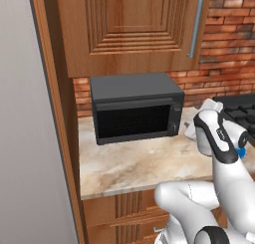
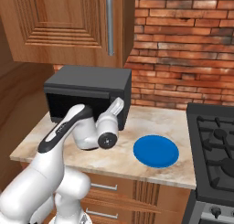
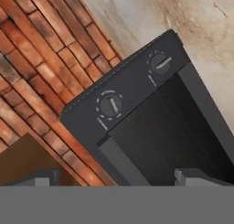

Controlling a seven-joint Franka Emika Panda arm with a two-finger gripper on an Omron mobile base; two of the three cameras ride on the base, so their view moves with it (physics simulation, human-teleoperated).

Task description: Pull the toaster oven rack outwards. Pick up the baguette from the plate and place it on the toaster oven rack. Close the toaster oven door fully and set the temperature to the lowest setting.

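Left base view shows the toaster oven standing at the back of the marble tabletop, against the brick wall and under a wooden wall cabinet with a long metal handle. The toaster oven door stands upright and flush with the front, its dark window letting nothing of the inside be made out. To the oven's right the white arm reaches up over the tabletop edge. In the right base view the blue plate lies flat on the tabletop between the oven and the black stove, apart from both, and its surface looks bare. The hand there points toward the oven's front right corner, close to it. From the hand view (rolled, so the oven runs diagonally) the control strip shows two round knobs, one near the middle of the picture and one higher toward the upper right, with the door's dark window beside them. The claw is spread wide, one fingertip at each lower side of that picture, with nothing between them.
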